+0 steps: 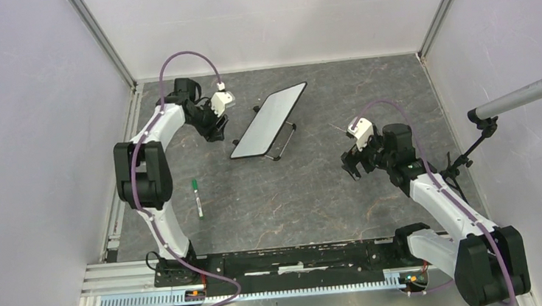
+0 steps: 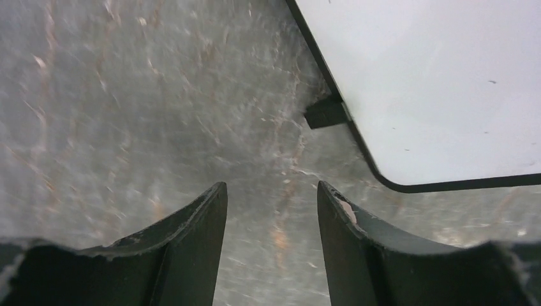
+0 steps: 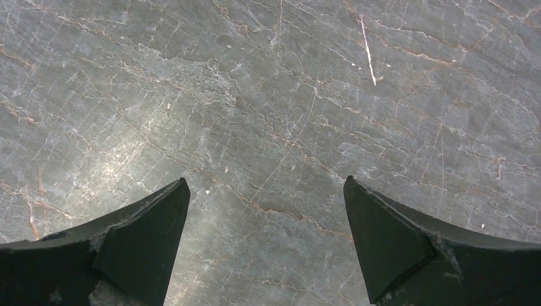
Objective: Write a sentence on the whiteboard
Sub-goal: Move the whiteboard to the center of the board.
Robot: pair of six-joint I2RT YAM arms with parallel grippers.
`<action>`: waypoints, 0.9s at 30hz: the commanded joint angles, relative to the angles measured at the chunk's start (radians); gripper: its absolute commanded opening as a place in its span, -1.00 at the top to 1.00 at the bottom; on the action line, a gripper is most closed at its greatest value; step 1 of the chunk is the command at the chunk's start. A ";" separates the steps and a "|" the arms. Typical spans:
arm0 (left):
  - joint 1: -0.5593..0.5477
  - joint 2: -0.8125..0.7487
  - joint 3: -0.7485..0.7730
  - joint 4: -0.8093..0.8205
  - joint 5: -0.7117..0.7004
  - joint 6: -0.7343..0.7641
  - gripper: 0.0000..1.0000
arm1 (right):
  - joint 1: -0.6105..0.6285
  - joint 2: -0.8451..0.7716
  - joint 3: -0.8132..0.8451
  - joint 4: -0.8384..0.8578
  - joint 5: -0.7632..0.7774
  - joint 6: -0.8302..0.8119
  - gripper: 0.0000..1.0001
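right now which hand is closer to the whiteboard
The left hand, just off the whiteboard's edge, with the board's corner in its wrist view. The right hand is farther off and sees only table.

A robotics lab cell — white panel walls (image 1: 22, 130) in aluminium framing enclose a grey stone-patterned table (image 1: 294, 195), a left arm (image 1: 144, 171) and right arm (image 1: 442, 197) bolted by a slotted metal rail (image 1: 265, 290) — a grey pole with a black clamp mount reaching in.

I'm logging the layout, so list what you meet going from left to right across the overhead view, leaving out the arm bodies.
green marker → left gripper → whiteboard → right gripper → grey pole with a black clamp mount
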 commanded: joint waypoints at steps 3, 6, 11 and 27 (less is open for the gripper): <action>-0.018 0.109 0.168 -0.142 0.092 0.410 -0.22 | -0.013 -0.033 -0.012 0.023 -0.029 -0.010 -0.95; -0.034 0.156 0.217 -0.202 0.090 0.468 -0.20 | -0.018 -0.035 -0.012 0.024 -0.036 -0.008 -0.95; -0.073 0.168 0.167 -0.234 0.079 0.532 -0.14 | -0.030 -0.037 -0.006 0.022 -0.061 0.001 -0.95; -0.252 0.055 -0.102 -0.126 0.111 0.401 0.57 | -0.095 -0.059 0.012 -0.003 -0.135 0.022 -0.95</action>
